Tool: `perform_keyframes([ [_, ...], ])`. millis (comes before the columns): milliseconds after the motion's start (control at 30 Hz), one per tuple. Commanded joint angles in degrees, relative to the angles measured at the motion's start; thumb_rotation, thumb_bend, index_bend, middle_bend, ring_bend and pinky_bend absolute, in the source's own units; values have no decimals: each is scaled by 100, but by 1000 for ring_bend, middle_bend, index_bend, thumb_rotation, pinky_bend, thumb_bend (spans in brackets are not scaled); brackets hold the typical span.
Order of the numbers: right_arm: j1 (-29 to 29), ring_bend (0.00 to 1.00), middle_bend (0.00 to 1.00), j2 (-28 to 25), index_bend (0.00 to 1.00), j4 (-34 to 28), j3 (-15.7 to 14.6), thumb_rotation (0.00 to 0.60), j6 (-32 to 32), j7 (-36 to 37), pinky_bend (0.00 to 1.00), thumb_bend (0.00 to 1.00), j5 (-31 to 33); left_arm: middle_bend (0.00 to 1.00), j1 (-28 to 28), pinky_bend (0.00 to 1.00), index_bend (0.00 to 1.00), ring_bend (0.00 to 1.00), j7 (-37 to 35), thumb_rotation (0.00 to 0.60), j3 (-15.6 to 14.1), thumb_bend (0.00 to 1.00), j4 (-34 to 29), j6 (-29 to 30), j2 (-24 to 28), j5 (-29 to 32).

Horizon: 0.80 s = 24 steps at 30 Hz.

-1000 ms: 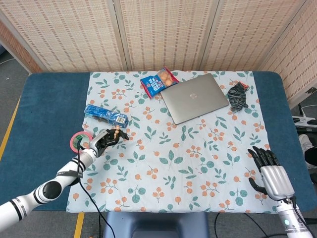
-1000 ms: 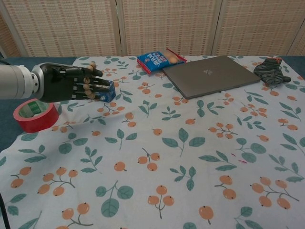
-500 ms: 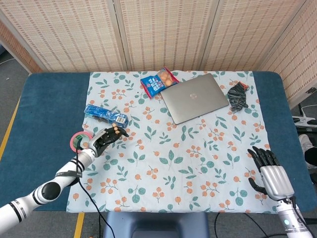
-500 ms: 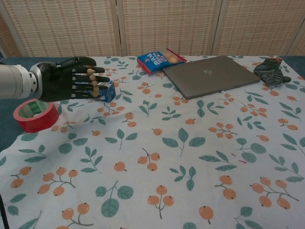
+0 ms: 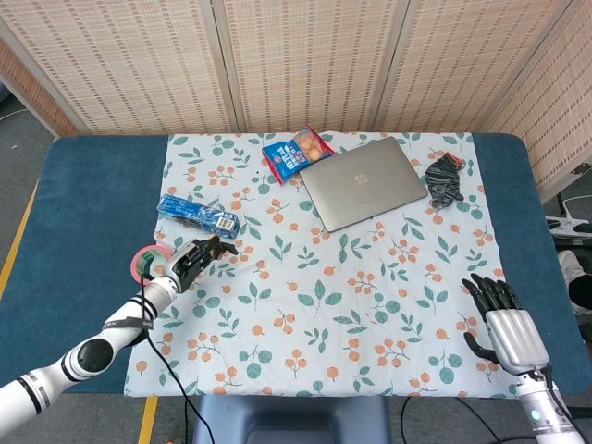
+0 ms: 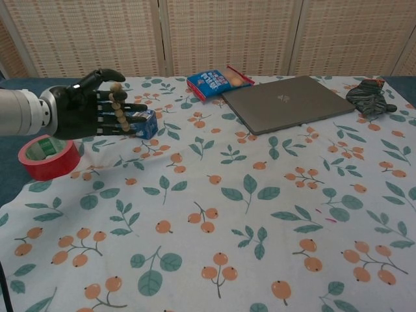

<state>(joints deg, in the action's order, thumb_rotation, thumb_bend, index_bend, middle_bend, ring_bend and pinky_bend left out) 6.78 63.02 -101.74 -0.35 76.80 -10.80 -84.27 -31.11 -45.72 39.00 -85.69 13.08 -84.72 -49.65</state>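
Observation:
My left hand (image 5: 197,256) (image 6: 91,112) hovers above the floral cloth at the left, fingers spread and holding a string of wooden beads. It sits between the red tape roll (image 5: 145,264) (image 6: 47,156) and the blue snack packet (image 5: 198,214) (image 6: 140,122), just in front of the packet. My right hand (image 5: 502,319) rests at the table's near right corner, fingers extended and apart, empty; the chest view does not show it.
A closed grey laptop (image 5: 363,182) (image 6: 287,102) lies at the back centre. A blue and orange snack bag (image 5: 297,153) (image 6: 218,81) is beside it. A dark crumpled glove (image 5: 445,179) (image 6: 369,96) sits at the back right. The floral cloth (image 5: 351,305) covers a blue table (image 5: 83,203).
My left hand's fingers have spread further apart, and the thumb has lifted away from them. The right hand has not moved.

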Motion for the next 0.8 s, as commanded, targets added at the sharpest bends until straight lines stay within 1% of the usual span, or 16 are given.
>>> perform_keyframes([
  [33,1,0,0,1,0,0,-2,600,-3,1,0,266,-4,452,-13,0,758,101,48,345,-43,555,-16,31,20,-43],
  [100,4,0,0,1,0,-1,-4,600,-11,0,0,266,-3,452,-30,0,753,101,85,334,-81,621,-21,42,41,-75],
  [167,6,0,0,1,0,-1,-7,600,-16,0,0,266,-10,452,-39,0,747,101,78,321,-98,709,-26,56,53,-61],
  [233,6,0,0,2,0,1,-10,600,-14,-4,0,266,-15,453,-47,0,749,101,54,324,-107,774,-33,64,64,-32],
  [400,3,0,0,4,0,1,-6,600,-7,-5,0,266,-12,453,-43,0,755,101,-12,329,-115,973,-64,56,73,11],
  [467,2,0,0,2,0,-1,-6,600,-3,-6,0,265,-15,453,-29,0,751,101,-57,315,-95,1000,-84,28,69,21],
  [567,-1,0,0,-7,0,-7,-9,600,3,3,0,266,-25,452,9,0,733,101,-102,294,-53,1000,-113,-19,51,-14],
  [633,-4,0,0,-9,0,-8,-9,600,9,7,0,265,-28,449,32,0,719,101,-109,302,-28,1000,-129,-33,38,-55],
  [800,-4,0,0,-19,0,-10,-15,600,10,25,0,266,-47,437,88,0,697,99,-101,348,18,1000,-179,-45,11,-178],
])
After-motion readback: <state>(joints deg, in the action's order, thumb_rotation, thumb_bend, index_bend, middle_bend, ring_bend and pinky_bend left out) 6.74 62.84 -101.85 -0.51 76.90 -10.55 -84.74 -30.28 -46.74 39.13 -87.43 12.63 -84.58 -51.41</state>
